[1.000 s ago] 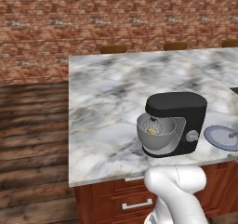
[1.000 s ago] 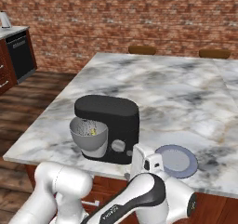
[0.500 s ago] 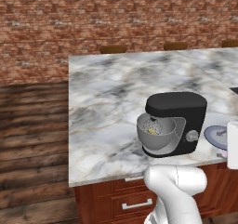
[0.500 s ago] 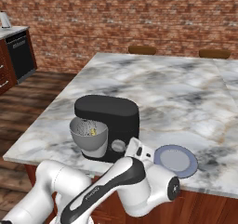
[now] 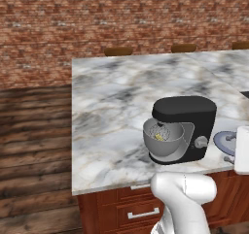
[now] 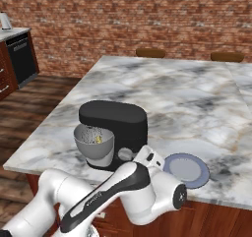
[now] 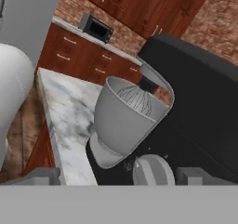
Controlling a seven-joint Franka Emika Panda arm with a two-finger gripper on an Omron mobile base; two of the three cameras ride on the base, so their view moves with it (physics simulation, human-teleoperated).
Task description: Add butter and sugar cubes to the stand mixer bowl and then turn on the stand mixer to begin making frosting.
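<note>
The black stand mixer (image 5: 187,121) (image 6: 114,120) stands near the counter's front edge. Its grey stand mixer bowl (image 5: 163,142) (image 6: 93,146) (image 7: 122,121) sits under the head, with the wire whisk (image 7: 137,97) hanging inside. A pale-yellow piece of butter (image 5: 159,137) (image 6: 98,139) lies in the bowl. I cannot make out sugar cubes. My gripper (image 7: 120,176) is open and holds nothing. It is level with the mixer's base, and the silver knob (image 7: 152,170) (image 5: 201,142) (image 6: 124,154) sits just ahead between the fingertips (image 7: 195,175). The white hand (image 5: 241,150) (image 6: 150,157) hovers beside the knob side.
A flat blue-grey plate (image 5: 224,141) (image 6: 186,169) lies on the marble counter (image 5: 116,97) (image 6: 187,98) right of the mixer, close to my hand. Wooden drawers (image 5: 141,211) sit below the counter edge. Chair backs (image 6: 150,52) stand at the far side.
The arm's forearm has swung up across the counter front. The hand came into the left base view beside the plate. The jaws stayed open, and the mixer and bowl have not moved.
</note>
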